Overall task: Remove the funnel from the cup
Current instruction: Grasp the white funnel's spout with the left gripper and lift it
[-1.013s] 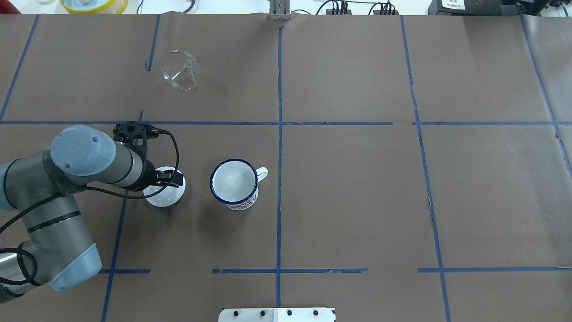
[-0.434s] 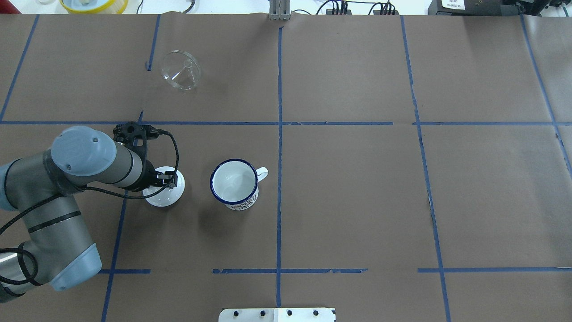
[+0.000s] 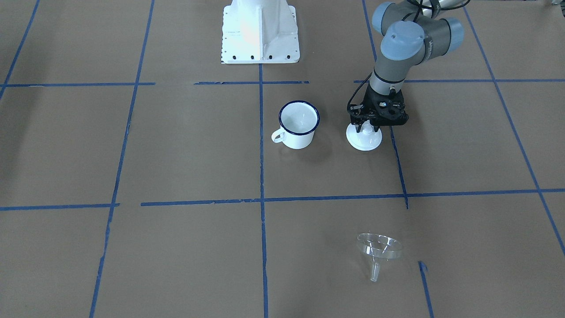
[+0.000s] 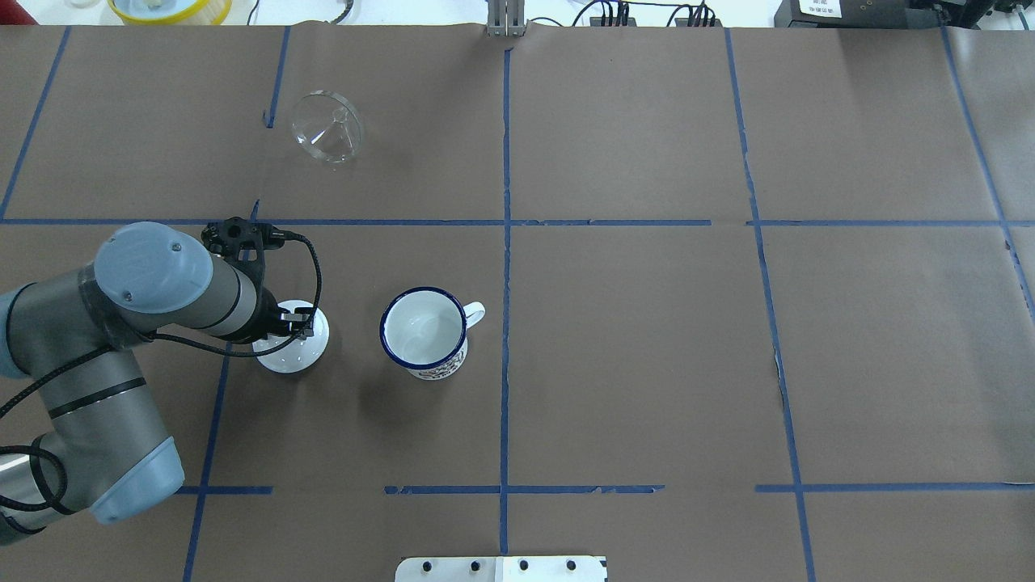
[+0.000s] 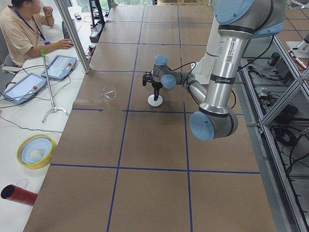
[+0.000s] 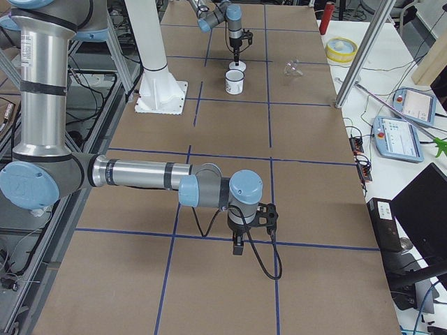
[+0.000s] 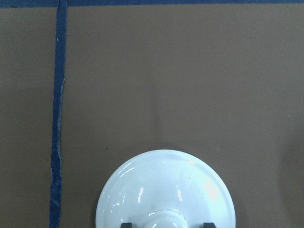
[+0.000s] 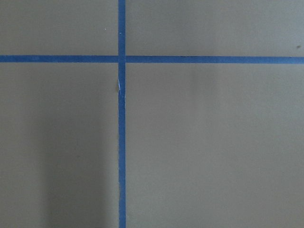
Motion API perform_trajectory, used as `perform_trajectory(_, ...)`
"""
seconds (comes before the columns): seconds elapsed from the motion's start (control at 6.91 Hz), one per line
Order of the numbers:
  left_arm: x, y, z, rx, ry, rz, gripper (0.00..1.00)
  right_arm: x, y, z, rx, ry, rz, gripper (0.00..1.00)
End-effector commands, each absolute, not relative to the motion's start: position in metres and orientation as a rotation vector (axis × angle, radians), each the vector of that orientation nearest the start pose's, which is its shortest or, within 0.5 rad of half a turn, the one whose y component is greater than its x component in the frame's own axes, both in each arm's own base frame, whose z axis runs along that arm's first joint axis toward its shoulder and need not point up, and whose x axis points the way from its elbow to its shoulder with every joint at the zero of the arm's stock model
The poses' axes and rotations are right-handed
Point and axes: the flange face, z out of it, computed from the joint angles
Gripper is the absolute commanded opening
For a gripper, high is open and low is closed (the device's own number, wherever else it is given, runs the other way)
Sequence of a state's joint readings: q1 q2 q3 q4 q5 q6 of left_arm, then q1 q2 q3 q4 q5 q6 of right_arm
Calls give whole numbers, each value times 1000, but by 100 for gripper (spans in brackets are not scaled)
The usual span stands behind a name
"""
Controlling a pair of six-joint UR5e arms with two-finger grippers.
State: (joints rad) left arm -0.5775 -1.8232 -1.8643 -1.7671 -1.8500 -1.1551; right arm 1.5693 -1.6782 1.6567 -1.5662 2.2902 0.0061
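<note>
The clear funnel (image 4: 327, 128) lies on its side on the brown table, far from the cup, and also shows in the front view (image 3: 379, 249). The white cup (image 4: 424, 331) with a dark blue rim stands upright and empty, also in the front view (image 3: 299, 126). My left gripper (image 4: 295, 325) points down over a white domed lid (image 4: 287, 352) left of the cup. In the left wrist view its fingertips (image 7: 209, 225) sit on both sides of the lid's (image 7: 166, 185) knob. My right gripper (image 6: 237, 249) hangs over bare table far away; I cannot tell its state.
Blue tape lines grid the brown paper. The white robot base (image 3: 260, 31) stands in front of the cup. A yellow bowl (image 4: 170, 8) sits past the table's far edge. An operator (image 5: 21, 29) sits beside the table's far side.
The left gripper's fingers have drawn in around the lid's knob. The lid has shifted a little to the left. Cup and funnel have not moved.
</note>
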Motion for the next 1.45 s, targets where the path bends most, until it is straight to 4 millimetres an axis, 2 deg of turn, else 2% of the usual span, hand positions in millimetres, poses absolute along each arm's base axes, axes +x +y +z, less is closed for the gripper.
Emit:
perform_trajectory(0.0, 424, -410, 371, 122, 776, -59, 62, 67, -445, 670, -19, -719, 10, 100)
perform_trajectory(0.29, 424, -411, 372, 123, 776, -62, 60, 67, -445, 670, -19, -719, 10, 100)
perform_trajectory(0.58, 424, -412, 372, 124, 775, -61, 51, 67, -445, 670, -19, -719, 10, 100)
perform_trajectory(0.72, 424, -412, 373, 122, 775, -60, 44, 67, -445, 670, -19, -719, 10, 100)
perform_trajectory(1.01, 423, -411, 367, 126, 784, -61, 0, 67, -445, 670, -19, -719, 10, 100)
perform_trajectory(1.16, 413, -409, 351, 143, 814, -58, 0, 67, -445, 670, -19, -719, 10, 100)
perform_trajectory(1.3, 394, -414, 336, 146, 802, -84, 0, 67, -445, 670, -19, -719, 10, 100)
